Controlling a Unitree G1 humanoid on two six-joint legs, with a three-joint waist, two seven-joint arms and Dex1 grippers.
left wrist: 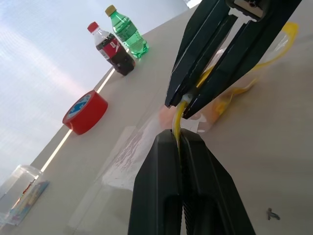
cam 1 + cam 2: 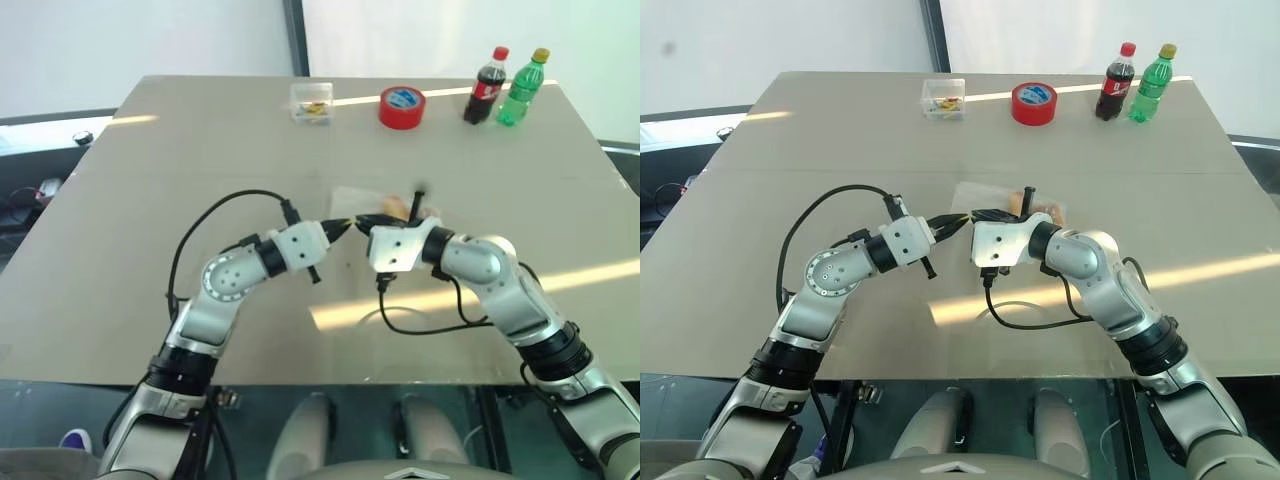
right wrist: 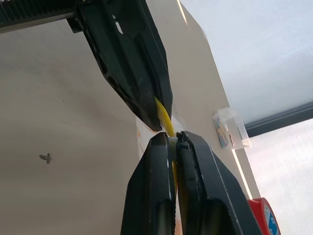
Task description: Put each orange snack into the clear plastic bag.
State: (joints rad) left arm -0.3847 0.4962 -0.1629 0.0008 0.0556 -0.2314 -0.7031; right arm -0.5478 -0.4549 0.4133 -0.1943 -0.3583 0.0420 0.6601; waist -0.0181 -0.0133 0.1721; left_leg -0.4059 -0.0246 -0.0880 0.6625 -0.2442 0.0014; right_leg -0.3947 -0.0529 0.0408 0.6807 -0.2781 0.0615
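The clear plastic bag (image 2: 985, 196) lies crinkled at the table's middle, with a yellow strip (image 1: 180, 120) along its near edge. My left gripper (image 2: 343, 226) and right gripper (image 2: 365, 221) meet tip to tip there. Each is shut on that yellow strip, as both wrist views show close up. An orange snack (image 2: 396, 207) shows just beyond the right gripper, seen through the plastic. A paler orange piece (image 2: 1048, 210) sits right of it. I cannot tell whether these lie inside the bag or under it.
Along the table's far edge stand a small rigid clear box (image 2: 311, 101), a red tape roll (image 2: 402, 107), a cola bottle (image 2: 486, 86) and a green bottle (image 2: 523, 88). Black cables loop from both wrists over the near tabletop (image 2: 120, 230).
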